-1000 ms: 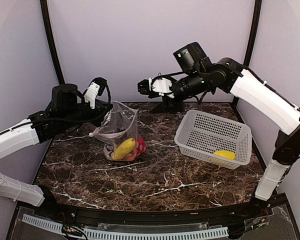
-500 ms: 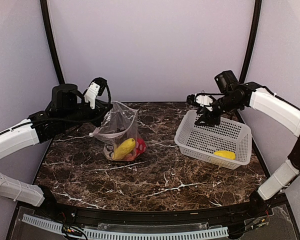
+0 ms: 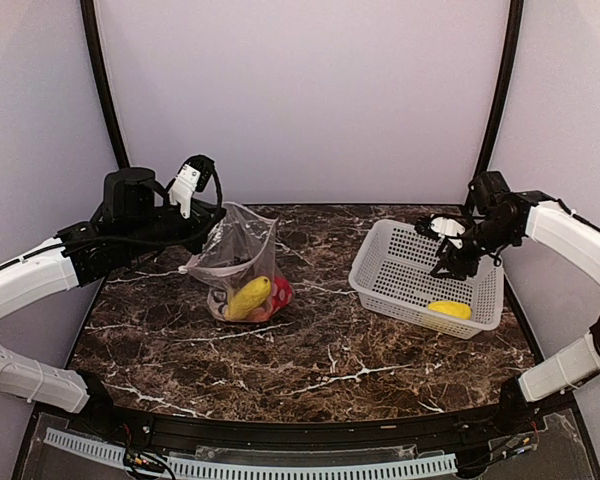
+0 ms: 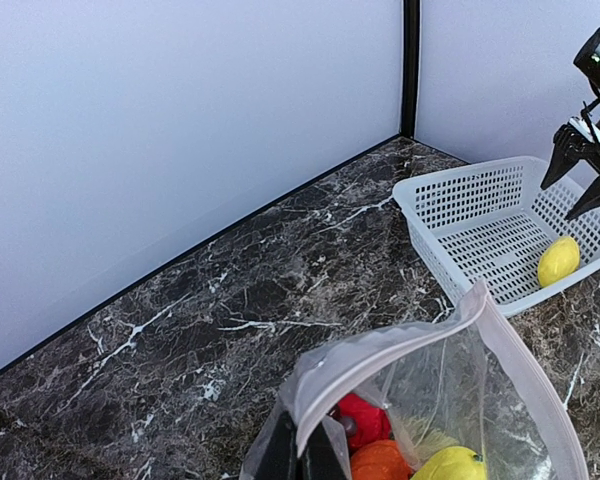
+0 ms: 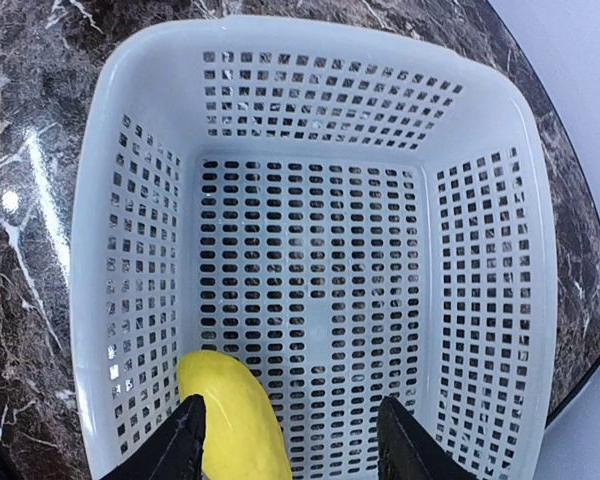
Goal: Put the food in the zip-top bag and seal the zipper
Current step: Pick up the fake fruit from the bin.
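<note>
The clear zip-top bag (image 3: 242,258) stands left of the table's middle, its mouth held up and open. My left gripper (image 3: 212,216) is shut on the bag's rim by the pinkish-white zipper (image 4: 400,345). Inside the bag lie a yellow piece (image 3: 250,296), a red piece (image 4: 365,420) and an orange-red round one (image 4: 380,462). Another yellow piece of food (image 5: 235,420) lies in the white basket (image 3: 380,285). My right gripper (image 3: 448,266) hangs open over the basket, still well above the piece; in the right wrist view the gripper (image 5: 292,440) holds nothing.
The perforated white basket (image 5: 90,250) sits at the right of the dark marble table (image 3: 320,350), close to the right wall. Grey walls close in the back and both sides. The left arm reaches across the table's left rear.
My right arm has swung from the back centre over to the right and come down over the basket, jaws open. The left gripper and the bag have not moved.
</note>
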